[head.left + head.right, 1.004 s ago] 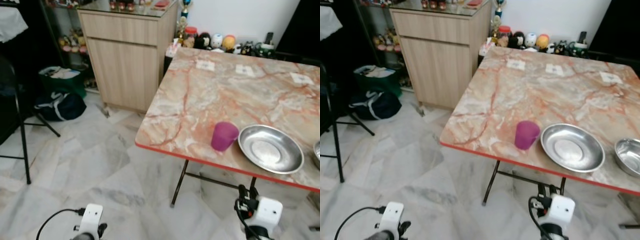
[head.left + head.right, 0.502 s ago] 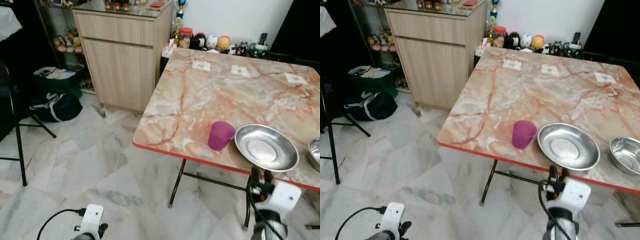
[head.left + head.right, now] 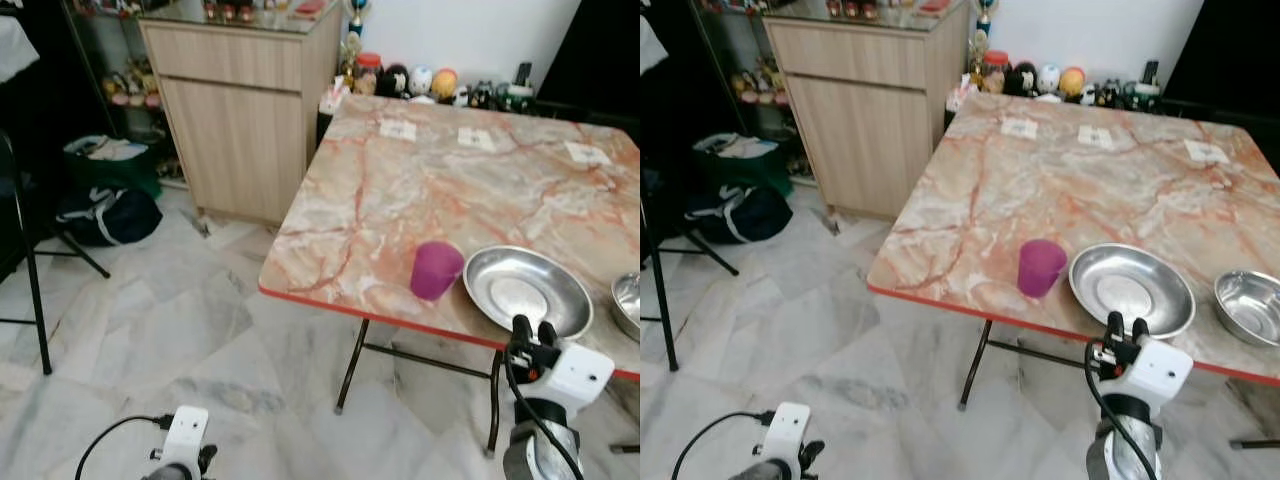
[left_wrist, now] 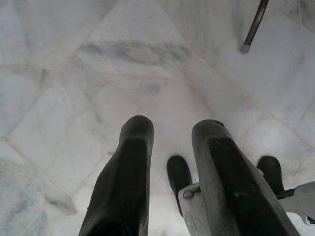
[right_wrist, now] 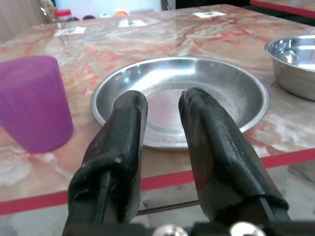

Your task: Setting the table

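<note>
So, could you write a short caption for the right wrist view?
Right gripper open before the steel plate, purple cup beside it.

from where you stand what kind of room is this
Probably a dining corner in someone's home: a marble-patterned folding table holding a purple cup and a steel plate, a wooden cabinet against the wall, and small figurines lined up behind the table.

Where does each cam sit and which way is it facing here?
Left eye/right eye: head stereo pair, looking forward and down at the table; both arms at the bottom.
Left wrist: on the idle left arm, facing the marble floor past the left gripper.
Right wrist: above table height, facing the steel plate past the right gripper, fingers parted.
Shared: head and right wrist views both show the plate, purple cup and steel bowl.
</note>
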Available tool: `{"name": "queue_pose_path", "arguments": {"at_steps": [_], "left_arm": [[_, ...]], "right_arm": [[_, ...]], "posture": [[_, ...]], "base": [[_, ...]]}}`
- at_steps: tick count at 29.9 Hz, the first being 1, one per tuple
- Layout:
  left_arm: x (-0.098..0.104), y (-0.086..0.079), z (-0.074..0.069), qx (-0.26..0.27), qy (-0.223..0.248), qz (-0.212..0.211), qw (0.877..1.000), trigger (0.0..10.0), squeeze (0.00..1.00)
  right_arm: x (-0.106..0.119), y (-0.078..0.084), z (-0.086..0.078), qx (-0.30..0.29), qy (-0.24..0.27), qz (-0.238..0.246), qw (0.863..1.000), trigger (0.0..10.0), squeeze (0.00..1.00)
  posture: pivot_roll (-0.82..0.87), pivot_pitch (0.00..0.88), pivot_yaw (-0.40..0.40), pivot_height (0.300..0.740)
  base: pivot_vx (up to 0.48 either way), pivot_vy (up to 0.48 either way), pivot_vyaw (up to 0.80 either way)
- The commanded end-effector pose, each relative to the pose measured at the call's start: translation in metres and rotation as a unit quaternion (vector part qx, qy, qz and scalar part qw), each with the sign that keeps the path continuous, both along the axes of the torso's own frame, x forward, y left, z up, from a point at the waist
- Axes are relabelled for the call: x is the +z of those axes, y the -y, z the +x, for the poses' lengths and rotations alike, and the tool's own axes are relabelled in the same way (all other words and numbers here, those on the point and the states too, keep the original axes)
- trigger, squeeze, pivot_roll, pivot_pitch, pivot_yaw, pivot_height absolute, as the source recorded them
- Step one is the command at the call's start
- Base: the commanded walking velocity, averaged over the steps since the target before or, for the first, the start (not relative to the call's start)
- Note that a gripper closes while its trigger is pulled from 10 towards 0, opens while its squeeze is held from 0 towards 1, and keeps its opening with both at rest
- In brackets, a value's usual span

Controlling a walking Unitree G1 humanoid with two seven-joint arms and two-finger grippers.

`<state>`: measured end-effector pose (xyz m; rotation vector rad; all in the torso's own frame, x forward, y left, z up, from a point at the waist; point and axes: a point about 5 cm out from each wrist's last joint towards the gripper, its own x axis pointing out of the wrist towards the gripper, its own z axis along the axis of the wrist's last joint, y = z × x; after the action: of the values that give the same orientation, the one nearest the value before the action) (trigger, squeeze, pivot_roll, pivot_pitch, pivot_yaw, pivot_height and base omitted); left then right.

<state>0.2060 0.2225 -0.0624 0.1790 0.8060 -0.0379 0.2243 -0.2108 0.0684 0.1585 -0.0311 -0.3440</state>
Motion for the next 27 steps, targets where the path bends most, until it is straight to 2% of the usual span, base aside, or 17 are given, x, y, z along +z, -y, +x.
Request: {"name": "queue_pose_path", "arguments": {"at_steps": [1,15,21,22,23,26,27], "left_arm": [[-0.002,0.0,-0.002,-0.01,-0.009,0.005,1.0,10.0,0.0],[-0.003,0.0,-0.004,-0.008,-0.01,0.004,1.0,10.0,0.0],[-0.003,0.001,-0.005,-0.001,-0.011,0.002,1.0,10.0,0.0],[-0.003,0.001,-0.005,-0.002,-0.011,0.003,1.0,10.0,0.0],[-0.003,0.001,-0.005,-0.002,-0.011,0.002,1.0,10.0,0.0],[-0.003,0.001,-0.005,-0.002,-0.011,0.002,1.0,10.0,0.0],[-0.004,0.001,-0.006,-0.002,-0.011,0.001,1.0,10.0,0.0]], "right_arm": [[0.004,0.0,0.0,-0.004,0.004,0.002,1.0,10.0,0.0],[0.012,-0.004,0.007,0.003,0.013,0.008,1.0,10.0,0.0],[0.014,-0.005,0.011,0.008,0.018,0.023,1.0,10.0,0.0],[0.015,-0.005,0.012,0.007,0.02,0.028,0.999,10.0,0.46],[0.016,-0.006,0.013,0.006,0.025,0.043,0.999,10.0,1.0],[0.016,-0.005,0.015,0.0,0.025,0.057,0.998,10.0,1.0],[0.014,-0.006,0.016,0.004,0.021,0.081,0.997,10.0,1.0]], "posture": [[-0.02,0.011,-0.05,0.74],[-0.01,0.002,-0.057,0.74],[-0.01,0.0,-0.064,0.74],[-0.01,0.0,-0.065,0.74],[-0.01,0.0,-0.065,0.74],[-0.01,0.0,-0.065,0.74],[0.0,0.0,-0.069,0.74]], "base": [[0.0,-0.292,0.0],[0.0,-0.301,0.0],[0.0,0.0,0.0],[0.0,0.0,0.0],[0.0,0.0,0.0],[0.0,0.0,0.0],[0.0,0.0,0.0]]}}
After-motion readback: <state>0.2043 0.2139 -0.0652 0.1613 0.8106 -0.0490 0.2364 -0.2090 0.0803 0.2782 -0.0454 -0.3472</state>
